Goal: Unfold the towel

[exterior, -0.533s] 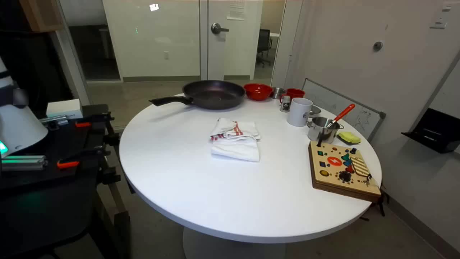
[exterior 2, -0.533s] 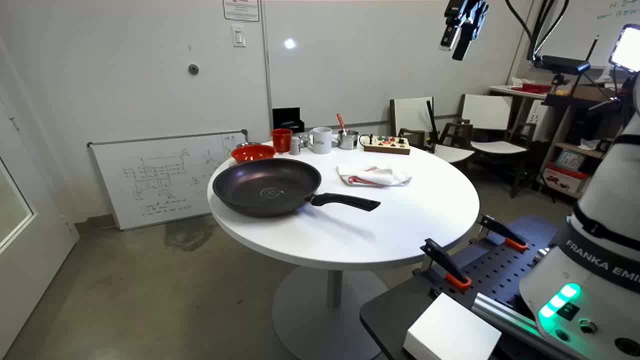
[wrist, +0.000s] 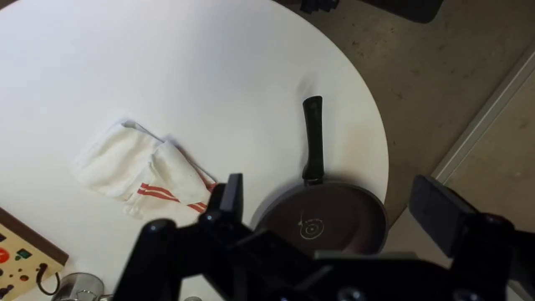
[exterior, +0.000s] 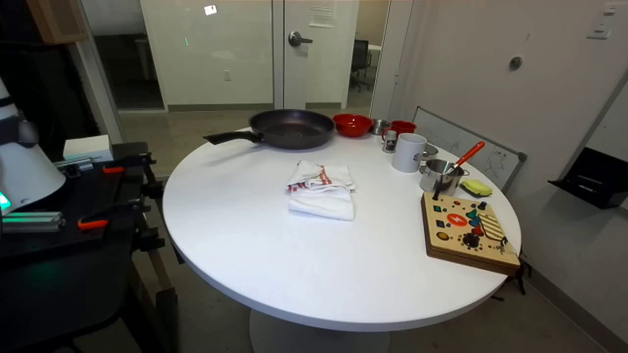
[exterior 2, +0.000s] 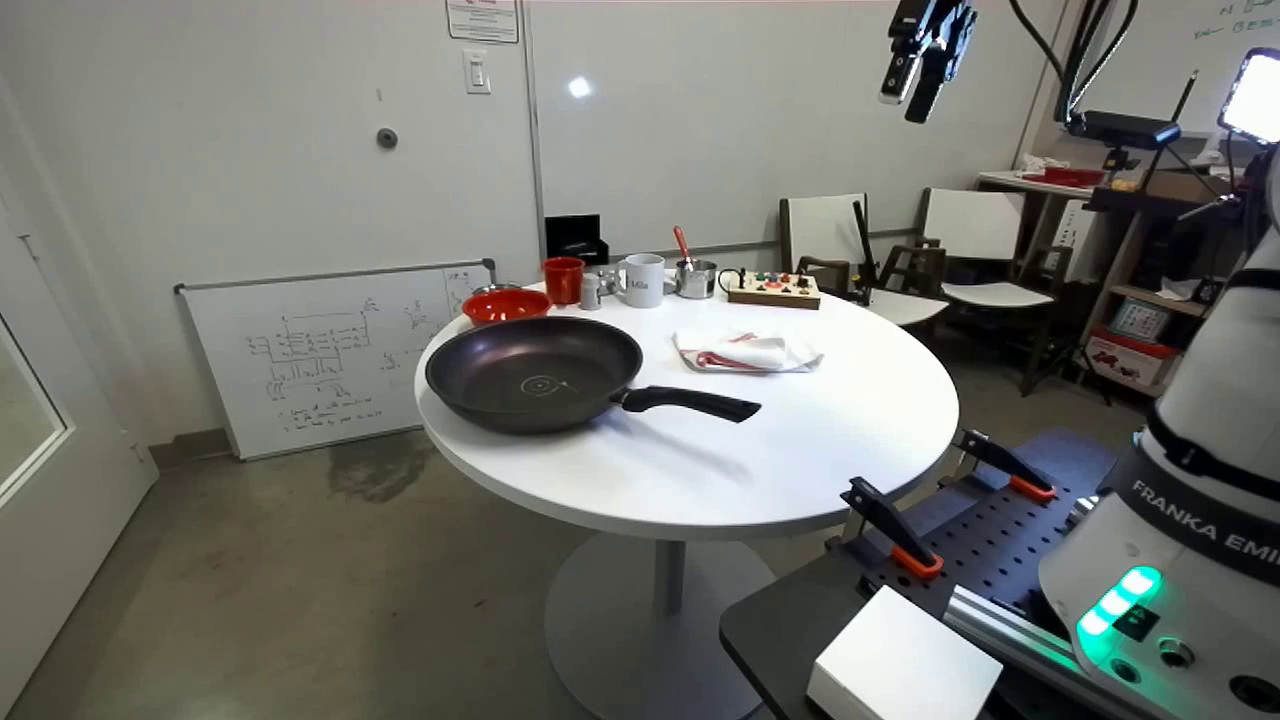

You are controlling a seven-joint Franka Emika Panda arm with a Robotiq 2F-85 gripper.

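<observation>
A white towel (exterior: pixel 321 208) with red stripes lies folded near the middle of a round white counter (exterior: pixel 274 274). One part of it is flat and plain; the other is rumpled, with the stripes running across its layers. Near the towel, not touching it, is a black frying pan (exterior 2: pixel 520 380), its handle (exterior 2: pixel 690 402) pointing out toward the side where the robot's base (exterior 2: pixel 1190 590) stands. On the side of the towel away from that base are a white mug (exterior: pixel 408 154), a steel pot (exterior: pixel 434 181) with a red-handled utensil (exterior: pixel 470 153) leaning in it, and a thick wooden board (exterior: pixel 454 235) with coloured parts on top. A little farther from the towel are a small shaker (exterior 2: pixel 590 292), a red mug (exterior 2: pixel 565 282) and a red bowl (exterior 2: pixel 505 306). The gripper (wrist: pixel 334 202) hangs high above the towel's level and well apart from it. In the wrist view its two fingers (wrist: pixel 439 215) stand wide apart, with the pan showing through the gap below, and they grip nothing. In an exterior view only its lower end shows, at the top edge. Well away from the towel, the base carries lit green lights (exterior 2: pixel 1112 605), and a whiteboard (exterior 2: pixel 330 360) bearing handwriting leans against a wall (exterior 2: pixel 280 150).
</observation>
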